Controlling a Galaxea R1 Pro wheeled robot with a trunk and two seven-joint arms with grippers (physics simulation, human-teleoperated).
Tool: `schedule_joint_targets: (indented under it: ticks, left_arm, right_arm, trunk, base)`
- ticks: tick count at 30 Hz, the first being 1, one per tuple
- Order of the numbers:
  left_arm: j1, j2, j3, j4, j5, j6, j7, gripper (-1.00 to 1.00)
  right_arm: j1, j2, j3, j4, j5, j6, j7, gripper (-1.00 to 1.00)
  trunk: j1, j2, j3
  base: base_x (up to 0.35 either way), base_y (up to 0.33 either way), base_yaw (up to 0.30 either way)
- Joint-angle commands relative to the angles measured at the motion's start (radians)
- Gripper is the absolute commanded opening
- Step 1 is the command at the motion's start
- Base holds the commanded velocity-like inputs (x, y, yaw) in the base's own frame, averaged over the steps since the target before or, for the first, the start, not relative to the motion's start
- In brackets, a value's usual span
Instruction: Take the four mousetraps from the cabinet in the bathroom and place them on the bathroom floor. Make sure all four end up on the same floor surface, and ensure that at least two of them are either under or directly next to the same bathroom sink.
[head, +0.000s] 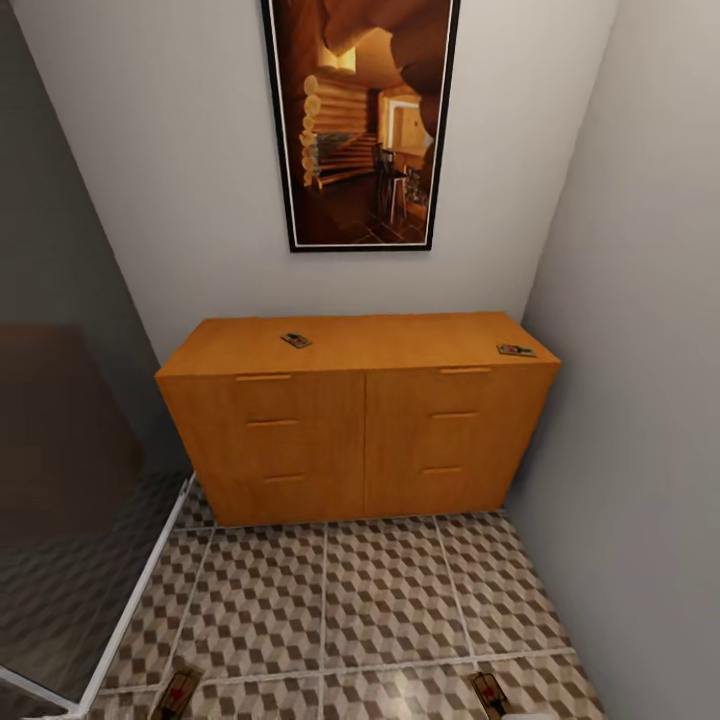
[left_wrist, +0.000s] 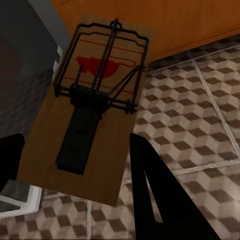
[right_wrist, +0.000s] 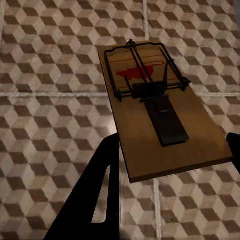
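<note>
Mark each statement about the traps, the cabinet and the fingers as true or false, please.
1. Two small tan wooden mousetraps lie on the wide orange-tan wooden cabinet. True.
2. The cabinet drawers are pulled open. False: all are closed.
3. The left gripper holds a mousetrap between its fingers. True.
4. The right gripper is empty. False: it holds a mousetrap above the cube-patterned tile floor.

The light was soft and even, with no clear source. The orange cabinet (head: 360, 420) looked bright, while the wall at the left (head: 50, 300) lay in grey shade. Floor tiles (head: 330, 600) carried a faint sheen. Both wrist views were slightly soft, and the claw fingers (right_wrist: 97, 195) showed as flat black shapes without detail.
</note>
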Motion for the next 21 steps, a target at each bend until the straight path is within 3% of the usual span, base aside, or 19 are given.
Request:
schedule_joint_targets:
  ticks: [1, 21]
  left_arm:
    - [-0.001, -0.001, -0.008, 0.002, 0.000, -0.001, 0.011, -1.00]
    - [0.000, -0.001, -0.008, 0.002, 0.000, -0.001, 0.011, -1.00]
  right_arm:
    - [0.000, 0.001, -0.004, 0.000, 0.009, -0.003, 0.000, -1.00]
    - [0.000, 0.001, -0.004, 0.000, 0.009, -0.003, 0.000, -1.00]
  trunk:
    - [0.000, 0.000, -0.002]
    - [0.000, 0.000, -0.014]
  base:
    - [0.000, 0.000, 0.235]
    - [0.000, 0.000, 0.254]
